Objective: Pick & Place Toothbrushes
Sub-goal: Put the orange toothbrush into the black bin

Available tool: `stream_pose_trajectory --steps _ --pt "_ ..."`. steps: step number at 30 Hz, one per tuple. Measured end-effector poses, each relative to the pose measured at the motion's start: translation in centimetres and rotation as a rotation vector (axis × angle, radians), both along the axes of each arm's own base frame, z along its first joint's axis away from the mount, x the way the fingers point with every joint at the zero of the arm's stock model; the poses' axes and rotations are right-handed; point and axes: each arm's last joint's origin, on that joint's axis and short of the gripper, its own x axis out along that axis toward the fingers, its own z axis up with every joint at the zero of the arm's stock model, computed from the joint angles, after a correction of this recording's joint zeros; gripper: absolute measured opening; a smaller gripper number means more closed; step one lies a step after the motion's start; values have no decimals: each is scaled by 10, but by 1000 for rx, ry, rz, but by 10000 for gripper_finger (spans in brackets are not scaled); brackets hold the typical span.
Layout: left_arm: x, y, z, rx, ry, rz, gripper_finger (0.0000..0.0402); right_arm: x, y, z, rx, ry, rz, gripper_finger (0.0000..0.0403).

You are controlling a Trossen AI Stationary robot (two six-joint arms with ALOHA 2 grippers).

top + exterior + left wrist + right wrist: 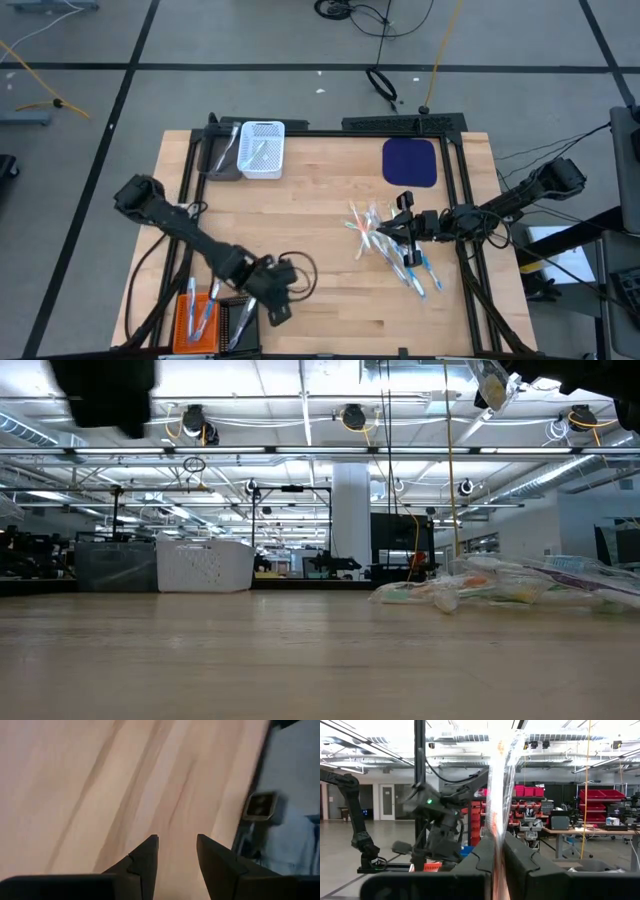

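Observation:
A pile of wrapped toothbrushes (pixel 385 245) lies on the wood on the table's right half and shows in the low view as the pile (pixel 520 585). My right gripper (pixel 398 226) hovers above this pile, shut on one wrapped toothbrush (pixel 499 785). That toothbrush's end (pixel 492 385) shows high above the table in the low view. My left gripper (pixel 177 845) is open and holds nothing. It points down at bare wood near the table's near edge (pixel 272 308), beside the orange basket (pixel 195 318) and black basket (pixel 238 322). My right gripper pinches one toothbrush in its clear wrap (pixel 498 840) between the two fingers (pixel 482 855). The fingers lie about level, coming from the table's right side, across the brush's length. The brush is lifted clear of the pile and stands roughly upright above the fingers.
A white basket (pixel 262 148) and a grey basket (pixel 222 150), each with toothbrushes in it, stand at the far edge. A dark blue mat (pixel 410 162) lies far right. The orange basket holds blue toothbrushes. Bare wood spans the middle of the table (pixel 300 220). A black cable (pixel 300 268) loops by my left arm.

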Motion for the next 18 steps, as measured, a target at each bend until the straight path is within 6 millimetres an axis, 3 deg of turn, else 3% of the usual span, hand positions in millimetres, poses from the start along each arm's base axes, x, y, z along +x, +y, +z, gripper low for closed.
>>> stream_pose_trajectory --steps 10,18 --pt "-44 -11 -12 121 242 321 136 0 0 0 0 0 0 10" --pt "-53 -18 -13 100 264 369 136 0 0 0 0 0 0 11"
